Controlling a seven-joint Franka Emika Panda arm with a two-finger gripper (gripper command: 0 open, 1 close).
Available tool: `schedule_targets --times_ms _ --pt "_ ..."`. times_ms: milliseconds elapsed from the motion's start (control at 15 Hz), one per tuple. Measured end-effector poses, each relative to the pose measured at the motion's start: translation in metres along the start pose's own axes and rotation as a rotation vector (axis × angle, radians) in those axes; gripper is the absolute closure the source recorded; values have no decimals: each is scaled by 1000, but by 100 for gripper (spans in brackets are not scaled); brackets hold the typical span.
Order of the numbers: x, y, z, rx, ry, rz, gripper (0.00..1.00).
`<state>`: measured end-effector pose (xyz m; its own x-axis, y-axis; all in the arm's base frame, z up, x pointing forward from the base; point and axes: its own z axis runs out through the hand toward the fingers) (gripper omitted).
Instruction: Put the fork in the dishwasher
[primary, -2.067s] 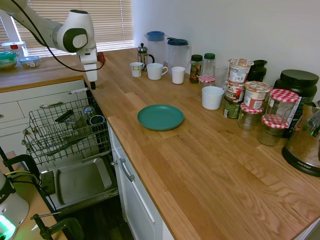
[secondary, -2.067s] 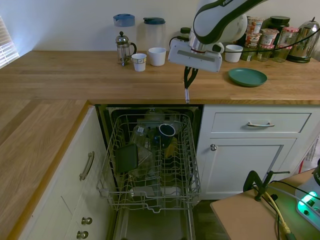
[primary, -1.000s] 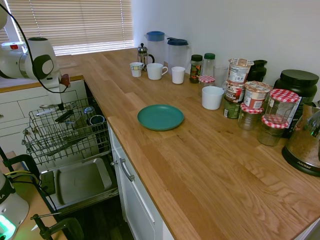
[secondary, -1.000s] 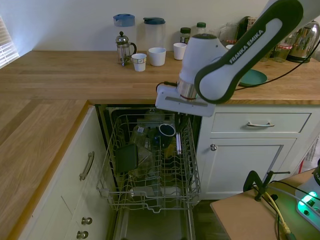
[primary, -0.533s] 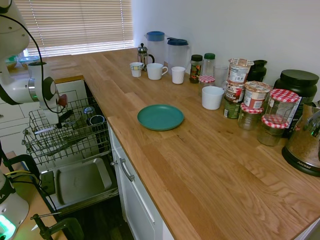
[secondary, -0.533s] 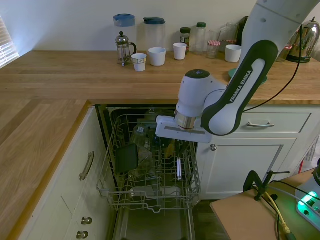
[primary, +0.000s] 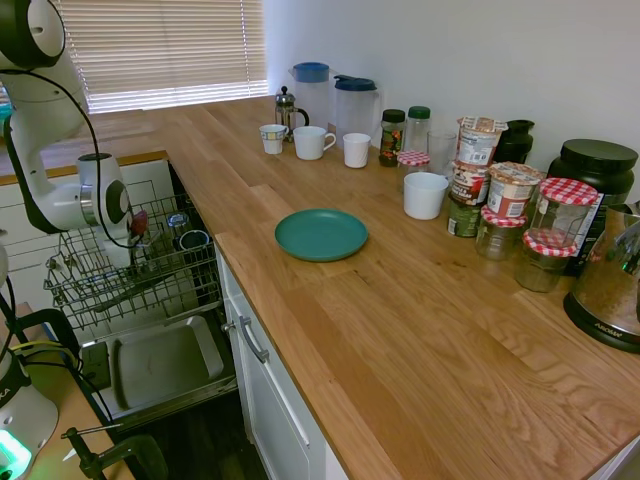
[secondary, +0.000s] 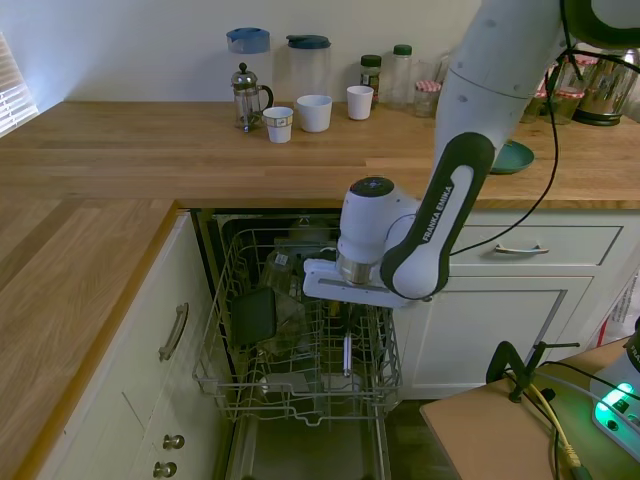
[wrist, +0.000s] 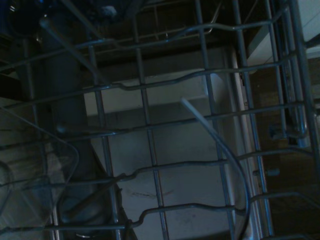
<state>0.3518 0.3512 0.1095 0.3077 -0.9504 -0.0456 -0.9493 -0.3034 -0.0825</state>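
The dishwasher stands open below the counter, its grey wire rack (secondary: 300, 392) (primary: 120, 278) pulled out over the lowered door (primary: 160, 365). My gripper (secondary: 346, 324) reaches down into the rack's right side, shut on the fork (secondary: 346, 356). The fork is held nearly level, sticking out sideways from the fingers. Close up in the wrist view, the fork (wrist: 220, 145) shows as a slim pale curve over the rack wires. From the first exterior view, the arm's wrist (primary: 105, 205) sits low over the rack and the fork's pale handle shows to the left of the gripper.
In the rack lie a black container (secondary: 254, 316), a dark mug (primary: 192, 240) and clear glassware. A teal plate (primary: 321, 234) sits on the wooden counter, with cups, jugs and jars behind it. White drawers (secondary: 520, 245) flank the rack's right side.
The arm came off the counter edge and dropped steadily, carrying the fork down into the right side of the rack. Nothing on the counter moved.
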Motion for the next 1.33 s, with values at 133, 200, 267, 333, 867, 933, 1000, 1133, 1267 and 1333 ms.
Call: schedule_targets --times_ms 133,200,267,333,867,933,1000,1133,1267,1333 --pt "-2 1 1 -2 3 -1 0" --pt "-1 0 1 -3 3 -3 0" --pt "0 -1 1 -2 4 -3 0" --pt "3 -3 1 -2 4 -3 0" --pt "0 -12 -21 35 6 -13 0" --pt "-1 -12 -35 45 10 -17 0" --pt "-2 -9 -50 51 16 -18 0" --pt "-4 -1 -86 55 36 -13 0" --pt "-6 6 -121 65 63 -6 0" --pt "-6 10 -138 73 76 -1 0"
